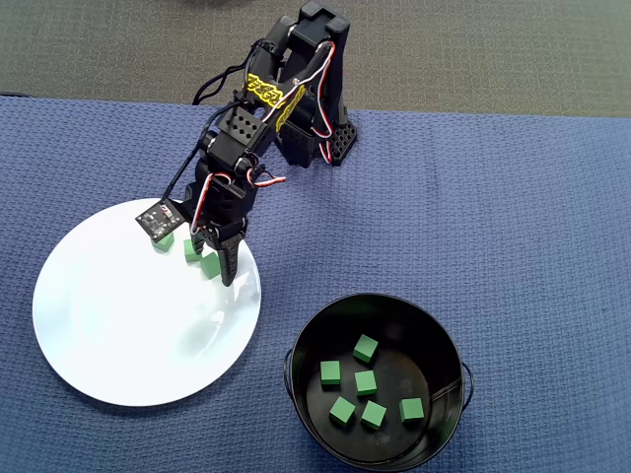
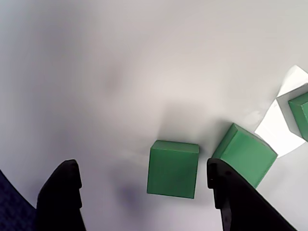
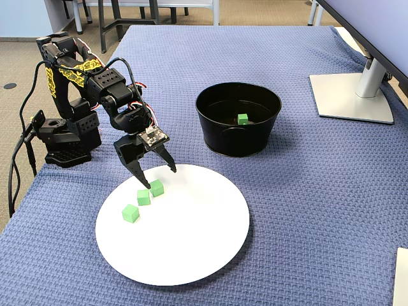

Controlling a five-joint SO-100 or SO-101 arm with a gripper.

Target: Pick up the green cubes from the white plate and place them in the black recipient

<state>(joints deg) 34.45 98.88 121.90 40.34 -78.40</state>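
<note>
- White plate point(image 3: 191, 248), fixed view: nearest; three green cubes point(image 3: 143, 197) lie at its far-left part.
- Gripper point(image 2: 144, 192): jaws spread wide, one cube between them, untouched.
- Black recipient point(image 1: 306, 394), far right: six cubes inside.

A blue waffle-weave cloth point(image 3: 331, 191) covered the worktop. At the right edge of the fixed view, a silver monitor stand point(image 3: 354, 95) rested on the cloth. Beyond the far edge lay beige carpeted floor point(image 3: 19, 57), with dark chair legs point(image 3: 115, 19) standing on it. Lighting was even and bright.
</note>
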